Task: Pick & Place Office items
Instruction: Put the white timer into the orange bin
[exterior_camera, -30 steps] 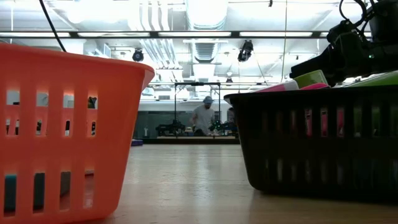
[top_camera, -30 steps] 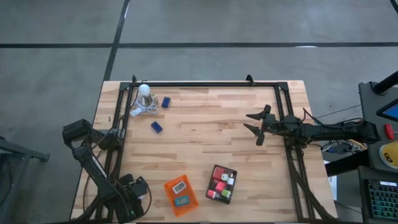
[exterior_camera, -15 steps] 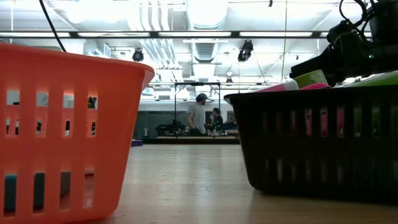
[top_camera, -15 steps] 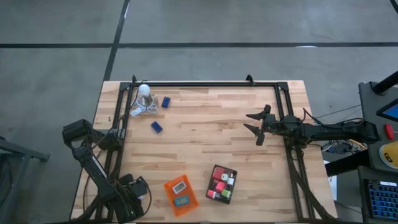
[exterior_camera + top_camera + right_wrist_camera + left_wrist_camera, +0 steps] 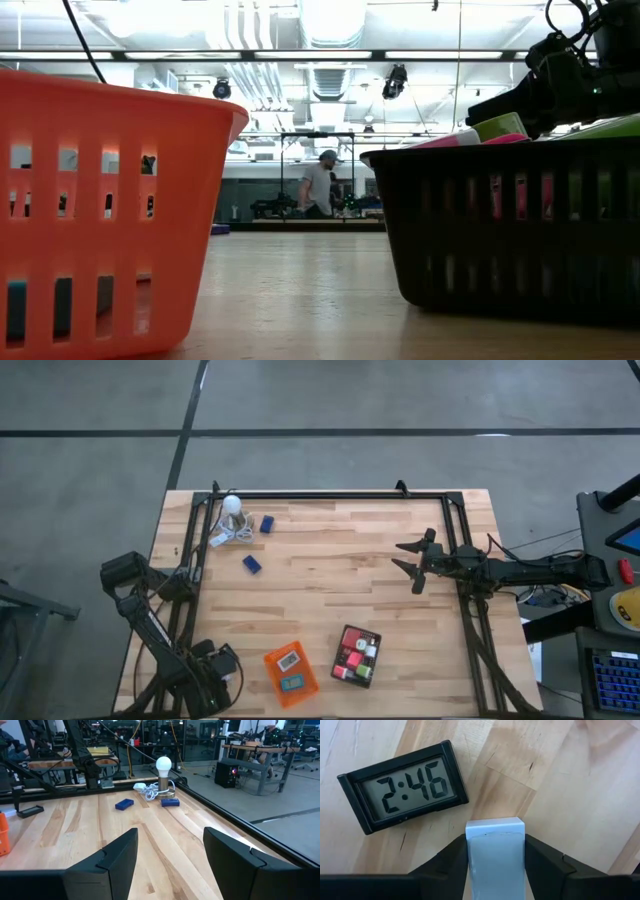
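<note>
My left gripper (image 5: 495, 865) sits at the lower left of the high view, fingers (image 5: 447, 862) clamped on a pale blue-white block (image 5: 495, 847), just beside a black digital clock (image 5: 404, 786) on the wooden table (image 5: 330, 580). My right gripper (image 5: 412, 563) hovers at centre right, jaws spread and holding nothing. Two dark blue blocks (image 5: 251, 564) lie upper left near a light bulb (image 5: 232, 504) (cord coiled). At bottom centre, the orange tray (image 5: 290, 675) and black tray (image 5: 356, 655) hold small items.

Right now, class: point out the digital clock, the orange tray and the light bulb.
digital clock (image 5: 404, 786), left wrist view, middle of its display.
orange tray (image 5: 272, 674), high view, its side wall.
light bulb (image 5: 163, 764), right wrist view, its white globe.
</note>
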